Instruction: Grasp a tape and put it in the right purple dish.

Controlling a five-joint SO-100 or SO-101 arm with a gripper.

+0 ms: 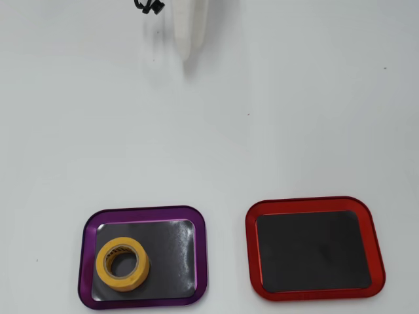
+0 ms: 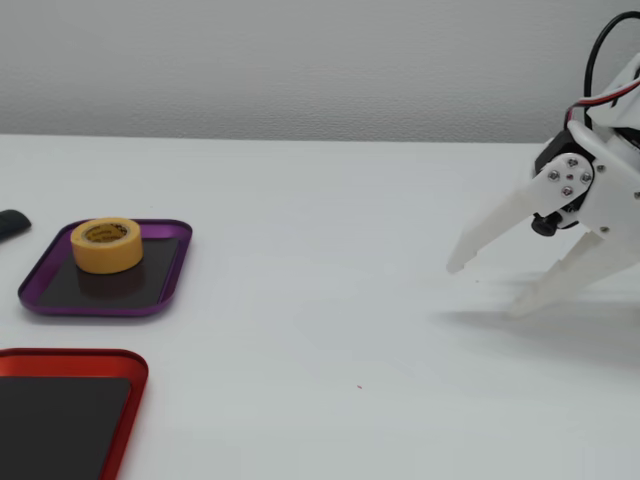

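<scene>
Yellow tape in purple dish | red tray cropped | tool agape, empty

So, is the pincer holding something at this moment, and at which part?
Nothing is held. The pincer is open and empty in the fixed view, far from the tape, which lies flat inside the purple dish.

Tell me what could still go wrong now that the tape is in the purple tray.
Little, probably. The tape lies flat inside the purple tray, toward its left side in the overhead view, so a bump to the tray might slide it. The gripper is open, empty and far away; a careless sweep back could knock the tray or the red tray.
</scene>
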